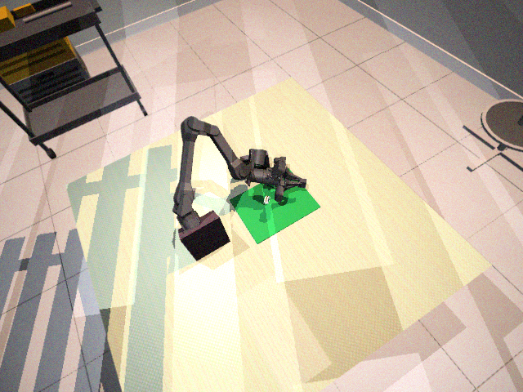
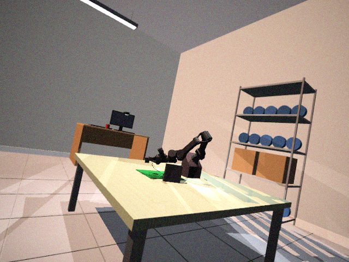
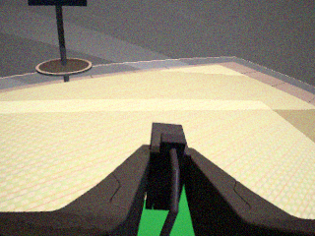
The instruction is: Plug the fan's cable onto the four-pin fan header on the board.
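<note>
Claw point(image 1: 301, 183) point(image 2: 147, 159) point(image 3: 167, 153) clamped on dark plug point(image 3: 172, 142), cable point(image 3: 174, 182) trailing; held above green board point(image 1: 276, 219) point(image 2: 145, 172) point(image 3: 167, 223). In hand, by judgement: carrying to header. Next: align over pins, lower straight, press home, then release.

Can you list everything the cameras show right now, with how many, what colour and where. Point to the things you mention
Board point(image 1: 276, 221) point(image 2: 144, 172): one, green, on the table
Plug point(image 3: 172, 142): one, dark, between the gripper's fingers
Cable point(image 3: 174, 182): one, dark, running from the plug
Table point(image 1: 337, 236) point(image 2: 126, 180): one, pale yellow, under the arm
Desk point(image 2: 138, 146): one, orange-brown, behind the table
Monitor point(image 2: 121, 119): one, black, on the desk
Mug point(image 2: 107, 126): one, red, beside the monitor
Shelf point(image 2: 301, 101): one, grey, by the wall
Cart point(image 1: 110, 52): one, dark, top view's upper left
Arm point(image 1: 186, 168) point(image 2: 191, 145): one, black, over the table
Gripper point(image 1: 303, 183) point(image 2: 146, 159) point(image 3: 167, 153): one, black, shut on the plug
</note>
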`<state>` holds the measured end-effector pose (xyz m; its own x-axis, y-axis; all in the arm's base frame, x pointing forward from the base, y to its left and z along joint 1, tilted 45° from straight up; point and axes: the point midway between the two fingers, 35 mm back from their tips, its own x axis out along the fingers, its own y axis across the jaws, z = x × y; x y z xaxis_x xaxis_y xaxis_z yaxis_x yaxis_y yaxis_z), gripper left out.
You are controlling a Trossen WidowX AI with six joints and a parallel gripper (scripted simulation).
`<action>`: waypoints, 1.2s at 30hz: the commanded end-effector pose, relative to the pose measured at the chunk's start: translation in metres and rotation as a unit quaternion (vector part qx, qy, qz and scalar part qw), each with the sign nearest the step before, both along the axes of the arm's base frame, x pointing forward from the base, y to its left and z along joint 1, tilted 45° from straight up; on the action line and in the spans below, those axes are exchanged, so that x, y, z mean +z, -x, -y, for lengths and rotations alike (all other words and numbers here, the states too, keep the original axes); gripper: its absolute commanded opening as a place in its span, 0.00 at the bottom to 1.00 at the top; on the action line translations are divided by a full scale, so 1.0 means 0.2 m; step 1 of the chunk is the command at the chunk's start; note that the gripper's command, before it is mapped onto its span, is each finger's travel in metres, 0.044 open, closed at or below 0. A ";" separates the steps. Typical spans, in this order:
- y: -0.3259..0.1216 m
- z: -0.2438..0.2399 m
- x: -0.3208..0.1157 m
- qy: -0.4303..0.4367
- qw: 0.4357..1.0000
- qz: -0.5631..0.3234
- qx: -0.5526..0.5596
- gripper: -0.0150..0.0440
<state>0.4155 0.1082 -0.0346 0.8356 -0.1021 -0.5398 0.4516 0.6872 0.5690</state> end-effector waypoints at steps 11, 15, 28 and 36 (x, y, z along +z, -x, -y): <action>0.01 -0.04 -0.05 0.000 1.000 0.002 -0.004 0.25; 0.01 -0.06 -0.06 0.000 1.000 0.002 -0.004 0.25; 0.02 -0.10 -0.10 -0.001 1.000 0.002 -0.004 0.25; 0.03 -0.12 -0.13 -0.001 1.000 0.002 -0.004 0.25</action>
